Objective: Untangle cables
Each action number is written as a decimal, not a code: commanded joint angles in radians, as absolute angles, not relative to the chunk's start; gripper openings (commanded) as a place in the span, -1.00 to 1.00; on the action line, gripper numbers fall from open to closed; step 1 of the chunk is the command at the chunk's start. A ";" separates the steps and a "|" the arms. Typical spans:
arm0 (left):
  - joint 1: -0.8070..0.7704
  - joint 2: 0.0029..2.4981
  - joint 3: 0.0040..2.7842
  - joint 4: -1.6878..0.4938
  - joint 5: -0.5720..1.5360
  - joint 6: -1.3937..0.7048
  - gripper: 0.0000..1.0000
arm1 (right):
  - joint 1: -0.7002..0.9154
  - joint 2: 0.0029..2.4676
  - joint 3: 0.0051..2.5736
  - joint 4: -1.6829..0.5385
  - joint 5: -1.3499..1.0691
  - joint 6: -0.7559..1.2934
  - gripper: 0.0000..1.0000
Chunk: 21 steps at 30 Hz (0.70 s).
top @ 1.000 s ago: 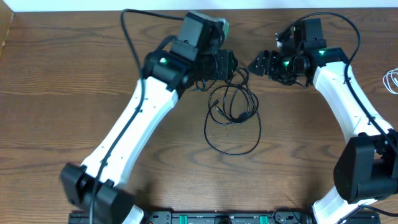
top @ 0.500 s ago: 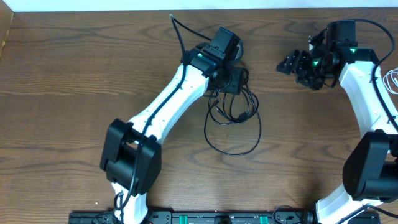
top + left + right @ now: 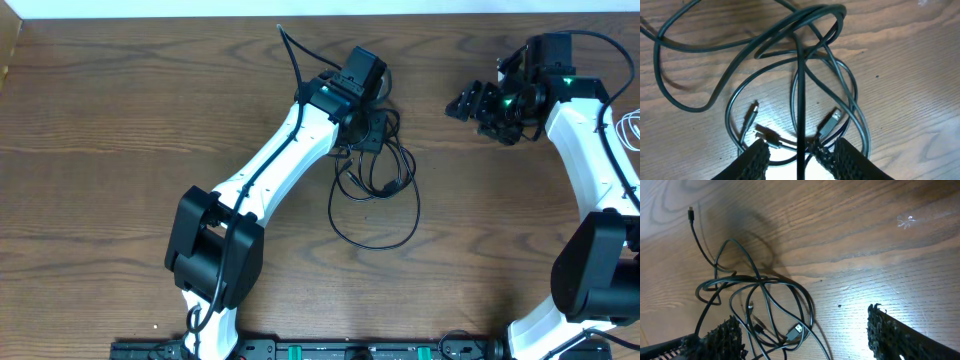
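Left gripper [image 3: 799, 150] is spread round one cable [image 3: 801, 85] toward the desk's [image 3: 100, 120] far edge: pinch softly, lift slowly. Right gripper [image 3: 801, 320] is spread, empty.

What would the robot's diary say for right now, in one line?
left gripper: open around one of the black cables | right gripper: open, empty | cables: tangled on table

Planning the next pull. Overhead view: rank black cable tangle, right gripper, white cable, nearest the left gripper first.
1. Black cable tangle, right at the left gripper.
2. Right gripper, off to the right.
3. White cable, far right edge of view.
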State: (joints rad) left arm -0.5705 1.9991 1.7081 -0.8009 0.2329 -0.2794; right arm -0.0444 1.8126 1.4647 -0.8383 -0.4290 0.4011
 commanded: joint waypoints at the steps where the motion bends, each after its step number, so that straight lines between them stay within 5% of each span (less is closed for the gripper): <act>1: -0.569 2.014 1.705 -0.814 0.181 -0.263 -0.21 | -0.045 1.786 1.473 -0.845 -0.420 0.384 0.57; 21: -0.569 2.014 1.705 -0.812 0.182 -0.263 -0.51 | -0.045 1.786 1.473 -0.849 -0.417 0.376 0.56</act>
